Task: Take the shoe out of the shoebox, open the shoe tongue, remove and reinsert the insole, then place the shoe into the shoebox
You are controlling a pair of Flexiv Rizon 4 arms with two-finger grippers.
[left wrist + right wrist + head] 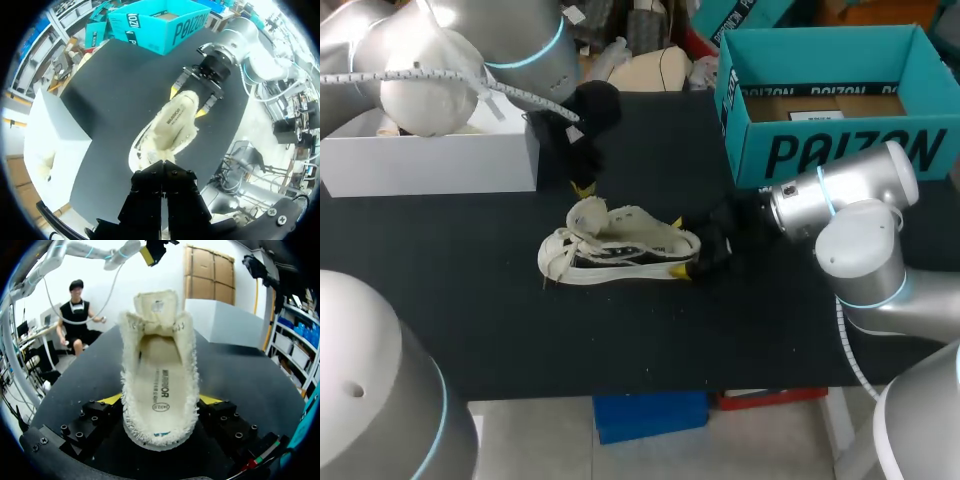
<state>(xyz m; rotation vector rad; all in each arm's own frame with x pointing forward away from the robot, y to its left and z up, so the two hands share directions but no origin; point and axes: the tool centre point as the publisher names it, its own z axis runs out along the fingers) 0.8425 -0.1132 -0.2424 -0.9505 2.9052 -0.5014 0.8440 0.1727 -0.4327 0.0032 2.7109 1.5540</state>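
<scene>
- Jaws of my right gripper [678, 246] clamp the heel of the one shoe [620, 245], mid-table [720, 330].
- My left gripper [582, 187] hangs just above the tongue, jaws pressed together, holding nothing.
- One teal shoebox [840, 150] stands open beyond my right arm.
- One white box [430, 160] sits back left.

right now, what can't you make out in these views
Left tool open or shut: left wrist view, its own black body blocks it; head view, too small and dark.
Insole toe end: right wrist view, under the tongue.
Shoebox floor's near part: head view, behind its front wall.
</scene>
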